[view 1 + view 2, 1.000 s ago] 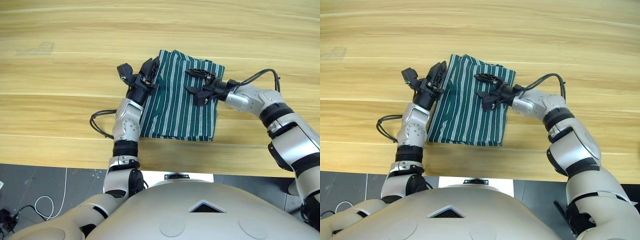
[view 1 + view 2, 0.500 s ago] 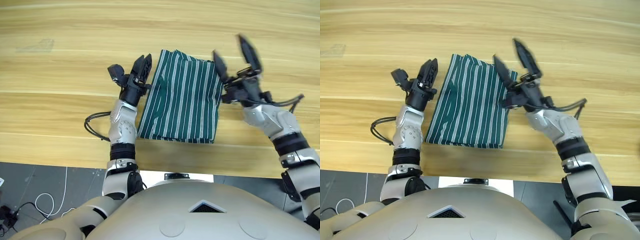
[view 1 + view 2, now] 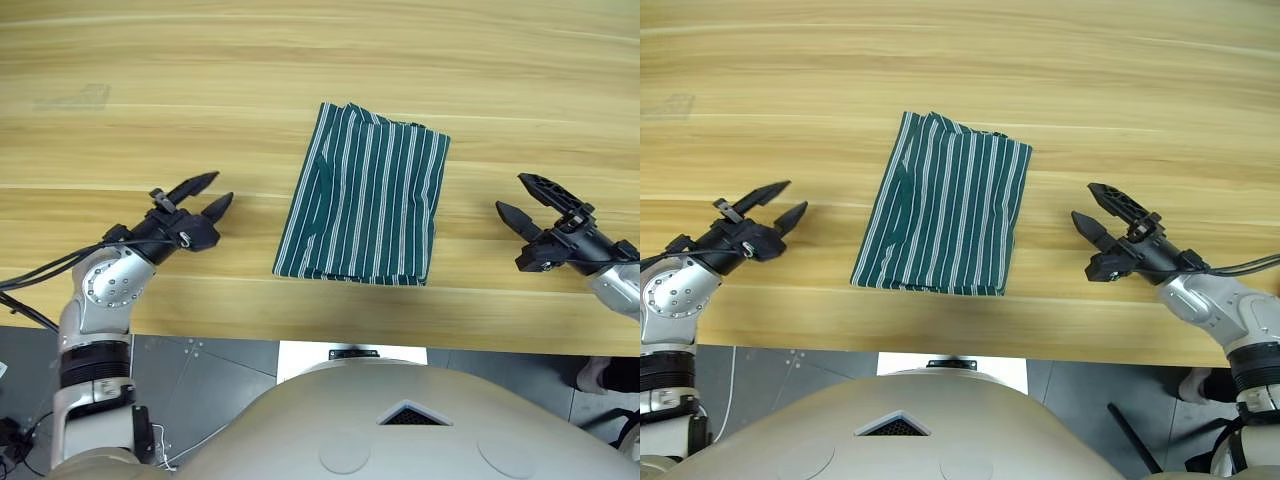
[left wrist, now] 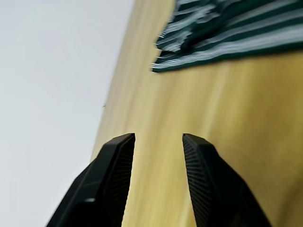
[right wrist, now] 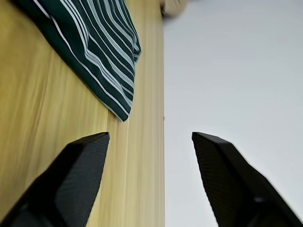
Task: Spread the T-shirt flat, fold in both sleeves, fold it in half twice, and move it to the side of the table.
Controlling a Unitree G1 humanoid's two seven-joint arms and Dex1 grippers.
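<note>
The green T-shirt with white stripes [image 3: 365, 195] lies folded into a compact rectangle in the middle of the wooden table [image 3: 320, 60], near its front edge. My left gripper [image 3: 208, 194] hovers open well to the left of the shirt, its fingers pointing toward it, nothing held. On the opposite side my right gripper [image 3: 520, 198] is open and empty, apart from the cloth. The left wrist view shows the shirt's edge [image 4: 227, 38] beyond the open fingers [image 4: 118, 170]. The right wrist view shows a corner of the T-shirt [image 5: 99, 52].
The table's front edge [image 3: 320, 340] runs just below the shirt and both grippers. Bare wood stretches away behind and to either side. A black cable [image 3: 40, 268] trails from the left arm.
Both grippers have let go of the shirt and pulled away, the left out to the left, the right out to the right. The folded shirt stays where it lay.
</note>
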